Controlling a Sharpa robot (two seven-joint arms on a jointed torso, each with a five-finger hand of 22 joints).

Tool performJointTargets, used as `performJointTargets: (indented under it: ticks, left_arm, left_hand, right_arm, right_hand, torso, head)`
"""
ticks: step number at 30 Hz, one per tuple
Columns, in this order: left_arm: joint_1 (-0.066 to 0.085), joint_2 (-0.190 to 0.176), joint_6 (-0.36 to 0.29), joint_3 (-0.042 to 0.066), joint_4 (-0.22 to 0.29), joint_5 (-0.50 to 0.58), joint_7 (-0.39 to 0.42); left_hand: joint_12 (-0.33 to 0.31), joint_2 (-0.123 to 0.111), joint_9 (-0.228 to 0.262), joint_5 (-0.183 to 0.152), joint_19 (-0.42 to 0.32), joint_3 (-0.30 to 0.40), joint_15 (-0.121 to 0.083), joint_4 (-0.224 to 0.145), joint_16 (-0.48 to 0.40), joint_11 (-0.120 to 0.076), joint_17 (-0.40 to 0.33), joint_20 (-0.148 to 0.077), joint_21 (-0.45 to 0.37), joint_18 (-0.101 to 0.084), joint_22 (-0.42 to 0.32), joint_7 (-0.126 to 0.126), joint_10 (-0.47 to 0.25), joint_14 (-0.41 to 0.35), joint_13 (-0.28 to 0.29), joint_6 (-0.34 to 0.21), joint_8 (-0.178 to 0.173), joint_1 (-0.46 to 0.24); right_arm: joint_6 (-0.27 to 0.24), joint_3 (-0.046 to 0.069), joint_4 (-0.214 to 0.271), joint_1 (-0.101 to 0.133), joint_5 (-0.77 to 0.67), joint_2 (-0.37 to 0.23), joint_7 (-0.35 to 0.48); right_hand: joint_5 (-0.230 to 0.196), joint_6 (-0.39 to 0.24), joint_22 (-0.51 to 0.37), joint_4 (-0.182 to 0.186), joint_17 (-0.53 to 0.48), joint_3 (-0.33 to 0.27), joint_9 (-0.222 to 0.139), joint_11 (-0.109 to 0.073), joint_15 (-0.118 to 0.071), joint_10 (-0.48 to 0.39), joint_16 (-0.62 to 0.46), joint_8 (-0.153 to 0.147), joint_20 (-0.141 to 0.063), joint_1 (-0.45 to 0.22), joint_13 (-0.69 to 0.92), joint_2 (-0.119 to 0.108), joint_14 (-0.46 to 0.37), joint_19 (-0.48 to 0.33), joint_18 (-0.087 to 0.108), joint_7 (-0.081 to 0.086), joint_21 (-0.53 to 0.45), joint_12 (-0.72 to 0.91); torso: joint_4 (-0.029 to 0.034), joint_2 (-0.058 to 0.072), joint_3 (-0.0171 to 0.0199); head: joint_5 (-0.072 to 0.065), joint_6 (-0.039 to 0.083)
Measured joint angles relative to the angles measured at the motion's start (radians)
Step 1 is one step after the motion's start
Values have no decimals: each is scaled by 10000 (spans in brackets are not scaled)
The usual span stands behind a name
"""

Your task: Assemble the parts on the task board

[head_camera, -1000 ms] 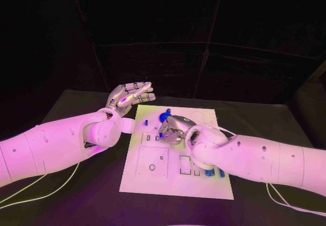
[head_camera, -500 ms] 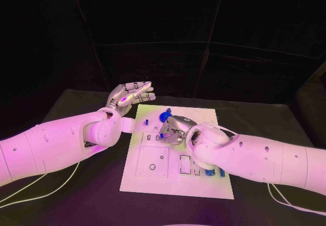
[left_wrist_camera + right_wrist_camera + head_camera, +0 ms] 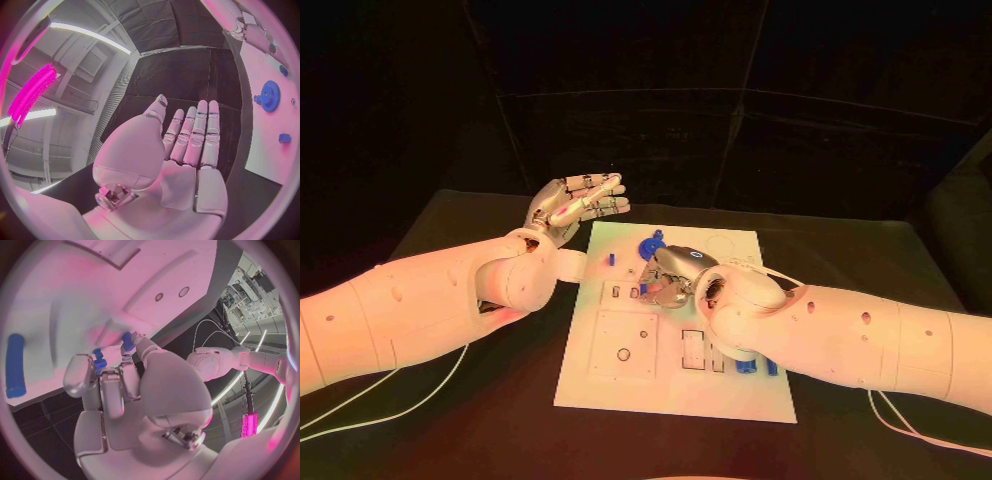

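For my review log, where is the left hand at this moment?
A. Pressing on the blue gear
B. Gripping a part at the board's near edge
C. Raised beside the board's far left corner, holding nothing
C: the left hand is lifted off the task board with flat, empty fingers.

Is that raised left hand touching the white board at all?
Apart. In the head view the left hand is lifted beyond the task board's far left corner; the left wrist view shows dark table between its fingers and the board.
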Motion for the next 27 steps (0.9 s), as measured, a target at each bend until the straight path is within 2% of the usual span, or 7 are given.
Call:
performJointTargets:
  ticks: [8, 16, 27]
  left_arm:
    - [0, 0, 5, 0, -1, 0, 0]
    - [0, 0, 8, -1, -4, 1, -1]
    - [0, -6, 10, -1, -6, 1, -3]
  left_hand:
    - [0, 0, 0, 0, 0, 0, 0, 0, 0, 0, 0, 0, 0, 1, 0, 0, 0, 0, 0, 0, 0, 0]
    - [0, 0, 0, 0, 0, 0, 0, 0, 0, 0, 0, 0, 0, 0, 1, 0, 0, 0, 0, 0, 0, 1]
    - [0, 0, 0, 0, 0, 0, 0, 0, 0, 0, 0, 0, 0, 0, 2, 0, 0, 0, 0, 0, 0, 1]
  right_arm:
    - [-3, -19, -20, -20, -62, 25, -120]
    - [6, -27, -48, -35, -92, 46, -255]
    - [-13, -25, -66, -31, -128, 63, -363]
  right_hand:
    - [-49, -111, -21, 52, -1, -22, -36, 37, 0, -108, 0, -95, 0, -109, 0, -107, 0, 0, 0, 141, -39, -77]
    - [-49, -236, -31, 79, -1, -48, -50, 58, 0, -129, 0, -165, 0, -160, 0, -156, 0, 0, 0, 160, -39, -83]
    - [39, -342, -36, 243, -3, -228, -56, 72, 38, -142, 0, -203, 37, -341, 0, -341, -38, -37, 1, 192, -39, -116]
  torso:
    - [0, -1, 1]
    - [0, -1, 1]
    - [0, -1, 3]
  head:
    - [-7, -6]
    - [-11, 2]
    - [-17, -8]
